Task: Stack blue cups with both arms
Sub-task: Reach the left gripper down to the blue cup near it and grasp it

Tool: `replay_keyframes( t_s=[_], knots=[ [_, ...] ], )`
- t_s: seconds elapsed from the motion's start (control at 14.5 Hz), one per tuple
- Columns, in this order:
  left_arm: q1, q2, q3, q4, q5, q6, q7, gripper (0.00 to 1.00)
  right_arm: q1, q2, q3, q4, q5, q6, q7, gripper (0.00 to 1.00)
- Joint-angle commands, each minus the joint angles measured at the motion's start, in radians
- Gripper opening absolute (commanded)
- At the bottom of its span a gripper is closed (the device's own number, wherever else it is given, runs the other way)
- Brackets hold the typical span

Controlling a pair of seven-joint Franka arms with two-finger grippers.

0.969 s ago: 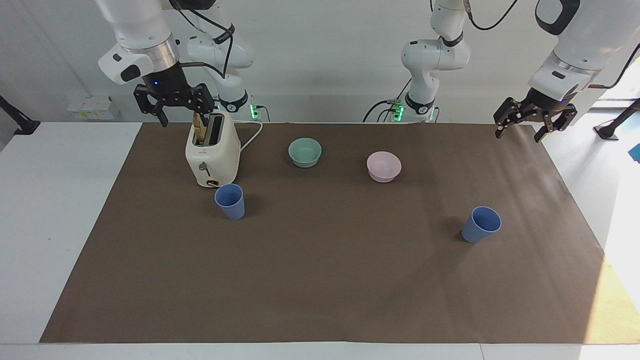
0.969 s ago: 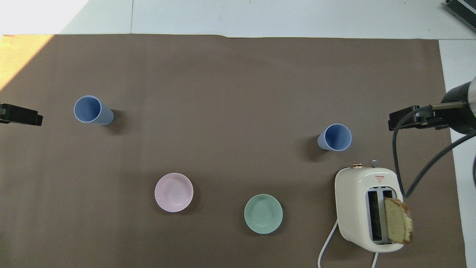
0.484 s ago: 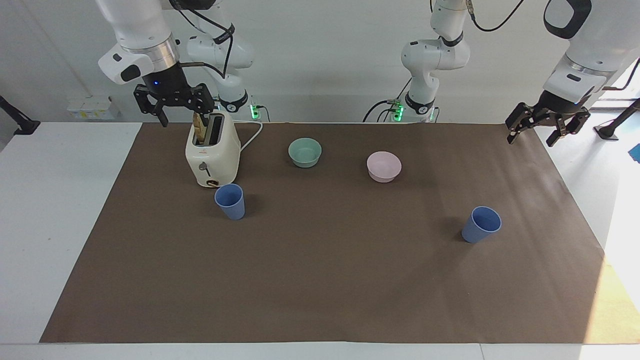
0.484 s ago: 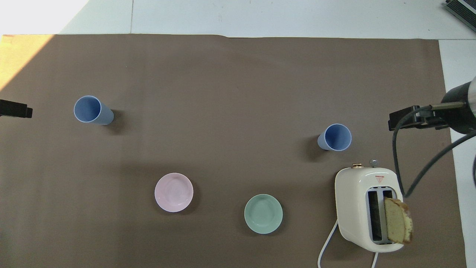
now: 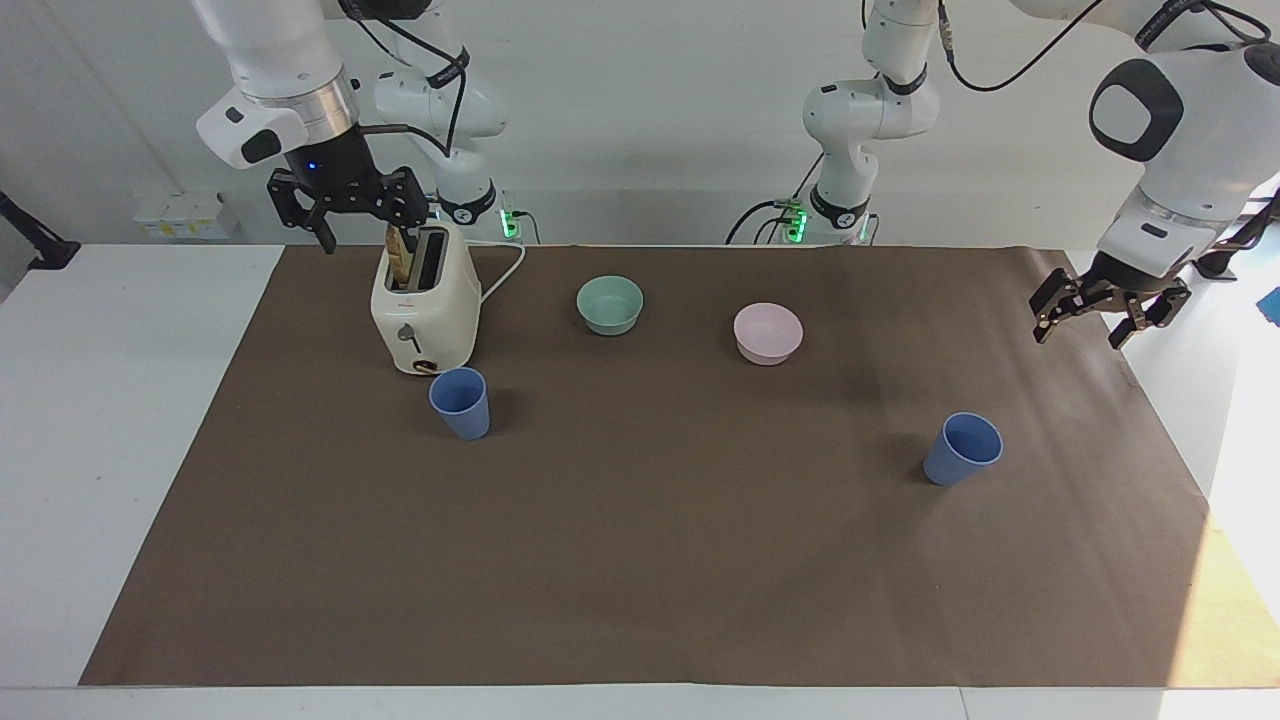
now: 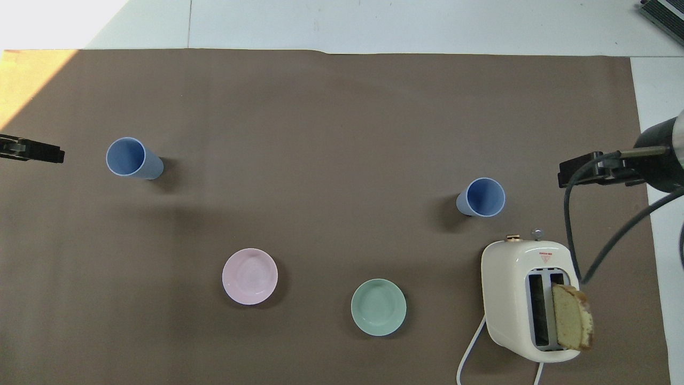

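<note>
blue cups are seen standing upright and well apart on the brown mat (image 5: 640,560) that covers the white desk (image 5: 120,420). one blue cup (image 5: 461,402) is placed just beside the front end of the cream toaster (image 5: 425,315), farther from the robots than it, toward the right arm's end of the desk. the other blue cup (image 5: 962,448) is placed alone toward the left arm's end, farther from the robots than the pale pink bowl (image 5: 768,332). neither cup is touched or held, and nothing is stacked. in the overhead view the two cups (image 6: 480,197) (image 6: 130,159) are shown open side up and empty. a mint-green bowl (image 5: 610,303) is set between the toaster and the pink bowl, near the robots' edge of the mat. a slice of bread (image 6: 572,316) is seen sticking up out of one toaster slot. the right gripper (image 5: 345,205) is held high in the air off the toaster's end away from the robots, its fingers spread open and nothing between them. the left gripper (image 5: 1108,308) is held well above the mat's edge at the left arm's end, its fingers likewise spread open and empty, apart from the nearest cup. in the overhead view only a dark tip of the left gripper (image 6: 32,151) is shown at the frame's edge, beside that cup. the green-lit bases (image 5: 800,220) of the same two arms are seen at the desk's robot-side edge.
</note>
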State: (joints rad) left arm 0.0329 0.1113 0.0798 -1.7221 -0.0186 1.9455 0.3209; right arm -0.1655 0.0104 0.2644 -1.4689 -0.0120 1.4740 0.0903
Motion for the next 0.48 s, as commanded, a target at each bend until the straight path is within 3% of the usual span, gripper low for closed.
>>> replay_keyframes(
  t_s=[0.0,0.28,0.42],
  knots=[
    [0.010,0.051,-0.009,-0.004,-0.012,0.041,0.021,1.00,-0.014,-0.006,0.006,-0.011,0.021,0.017,0.012,1.00],
    [0.012,0.122,-0.009,-0.030,-0.063,0.062,0.021,1.00,-0.014,-0.006,0.006,-0.013,0.021,0.016,0.012,1.00],
    [0.004,0.134,-0.011,-0.063,-0.067,0.116,0.020,0.90,-0.014,-0.006,0.006,-0.013,0.021,0.016,0.012,1.00]
  ],
)
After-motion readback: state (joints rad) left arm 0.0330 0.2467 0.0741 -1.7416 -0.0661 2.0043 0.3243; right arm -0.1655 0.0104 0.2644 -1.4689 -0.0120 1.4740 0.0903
